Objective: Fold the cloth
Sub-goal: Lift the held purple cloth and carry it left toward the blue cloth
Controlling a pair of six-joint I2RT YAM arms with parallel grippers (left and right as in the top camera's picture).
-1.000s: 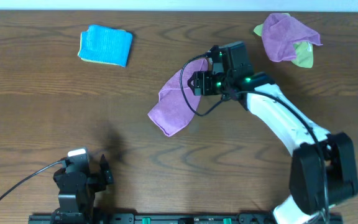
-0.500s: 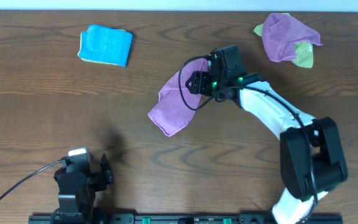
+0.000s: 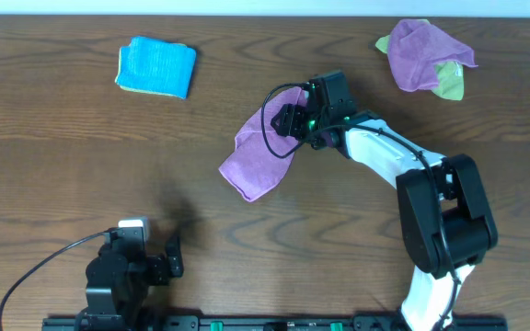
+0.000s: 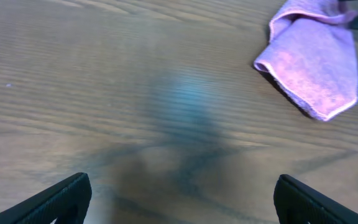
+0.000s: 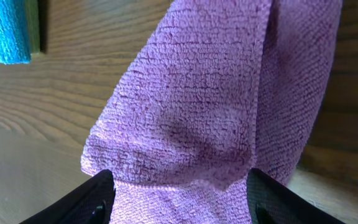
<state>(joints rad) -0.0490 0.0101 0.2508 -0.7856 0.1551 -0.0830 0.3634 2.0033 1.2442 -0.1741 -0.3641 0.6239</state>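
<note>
The purple cloth [image 3: 258, 156] lies folded over in a long strip in the middle of the table, running from upper right to lower left. My right gripper [image 3: 289, 121] is over its upper right end. In the right wrist view the cloth [image 5: 197, 112] fills about half the frame, and the right gripper [image 5: 179, 194] is open with its fingers wide apart on either side of a cloth edge. My left gripper [image 3: 173, 257] is open and empty near the table's front edge. The left wrist view shows its fingertips [image 4: 182, 199] over bare wood and the cloth [image 4: 319, 62] far off.
A turquoise-blue folded cloth [image 3: 156, 66] lies at the back left and shows in the right wrist view [image 5: 2, 28]. Another purple cloth bunched with a lime-green one [image 3: 423, 57] lies at the back right. A black cable loops over the right gripper.
My right gripper has shifted slightly left over the cloth's upper end. My left gripper has moved a little to the right. The cloth has not moved.
</note>
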